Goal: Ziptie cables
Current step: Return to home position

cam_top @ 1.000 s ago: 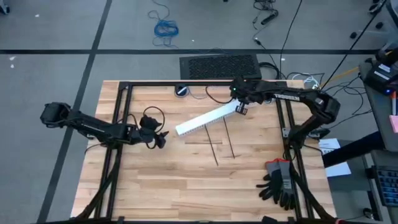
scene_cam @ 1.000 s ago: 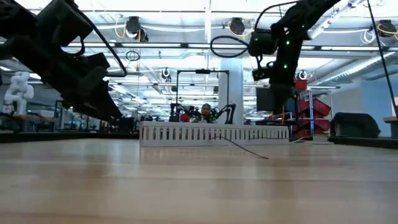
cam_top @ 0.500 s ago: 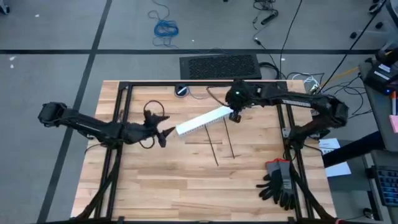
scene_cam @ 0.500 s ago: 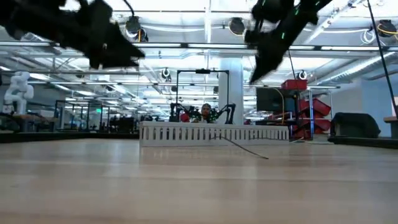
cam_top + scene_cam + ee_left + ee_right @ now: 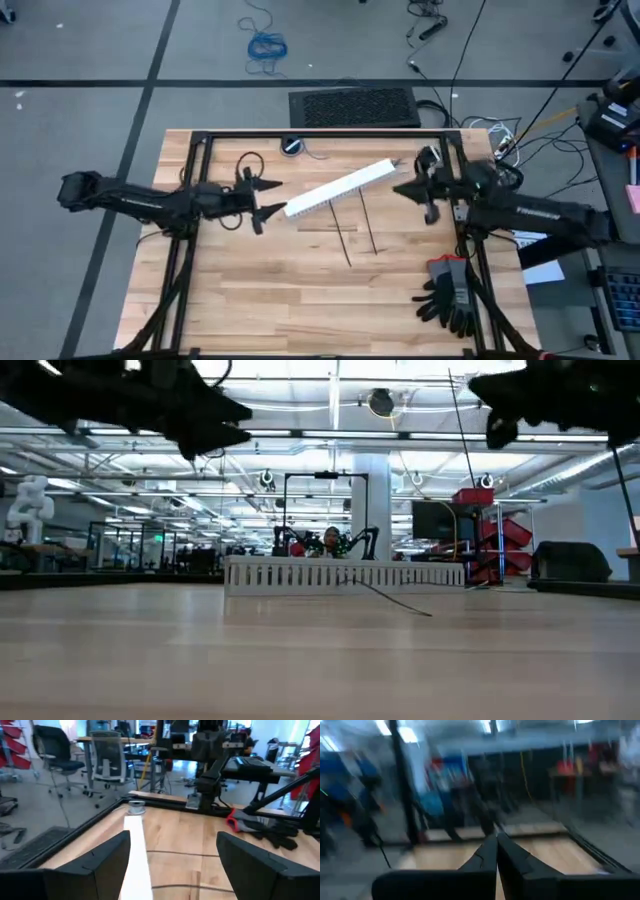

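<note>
A white slotted strip [image 5: 338, 189] lies slantwise on the wooden table [image 5: 260, 290]. Two thin dark zipties [image 5: 345, 243] [image 5: 370, 226] lie on the wood just near of it. Cables lie on the floor beyond the table. My left gripper [image 5: 272, 198] hovers open and level above the table, pointing at the strip's near left end [image 5: 136, 851] without touching it. My right gripper [image 5: 398, 190] is shut [image 5: 496, 838] and empty, raised by the table's right side and pointing left toward the strip's far end.
Black gloves [image 5: 448, 292] lie at the near right corner. A small round object [image 5: 291, 146] sits by the far frame rail, with a black mat [image 5: 354, 105] beyond it. Black frame rails [image 5: 190, 190] run along the table's sides. Bare wood spans the near half.
My right gripper has lifted away from the strip's far right end, drawn back toward the table's right edge and tipped from pointing down to level. My left gripper has risen, moved right and a little toward the far edge, and levelled out. The strip has stayed in place.
</note>
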